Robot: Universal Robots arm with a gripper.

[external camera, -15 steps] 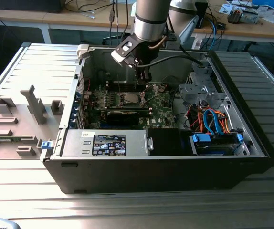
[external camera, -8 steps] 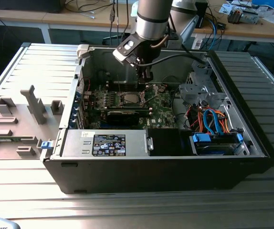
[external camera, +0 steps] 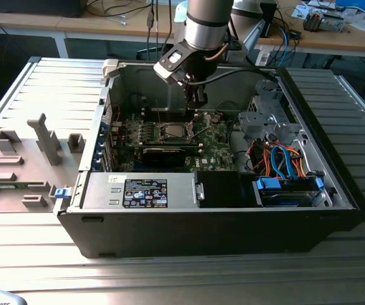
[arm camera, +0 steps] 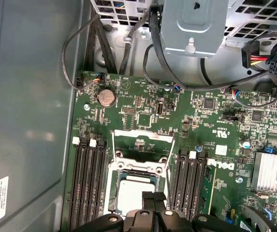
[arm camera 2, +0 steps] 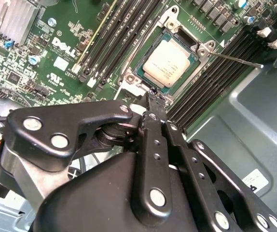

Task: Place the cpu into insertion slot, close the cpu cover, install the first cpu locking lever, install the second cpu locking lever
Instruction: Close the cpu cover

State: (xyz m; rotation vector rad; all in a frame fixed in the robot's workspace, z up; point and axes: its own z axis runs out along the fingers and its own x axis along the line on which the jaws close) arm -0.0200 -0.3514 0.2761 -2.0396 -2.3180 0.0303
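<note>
The cpu point(arm camera 2: 170, 60), a small square chip with a silver-grey top, lies flat in the insertion slot point(arm camera 2: 129, 79) on the green motherboard point(external camera: 214, 149). The cpu cover point(arm camera: 143, 137), a thin silvery frame, is swung open on the far side of the slot from my gripper. A thin metal locking lever point(arm camera 2: 237, 59) sticks out sideways from the socket's corner. My gripper point(arm camera 2: 155, 99) hangs just above the near edge of the slot, its black fingers shut with nothing seen between them. In the exterior view the gripper point(external camera: 198, 101) is inside the open case, above the cpu point(external camera: 173, 132).
Long black memory slots point(arm camera: 88, 183) flank the socket on both sides. A finned heat sink point(arm camera: 273, 171) sits beside them. Black cables point(arm camera: 104, 48) and a metal drive cage point(external camera: 265, 121) crowd one end of the case. The power supply point(external camera: 144, 190) lines the front. Grey fixtures point(external camera: 42, 136) stand outside.
</note>
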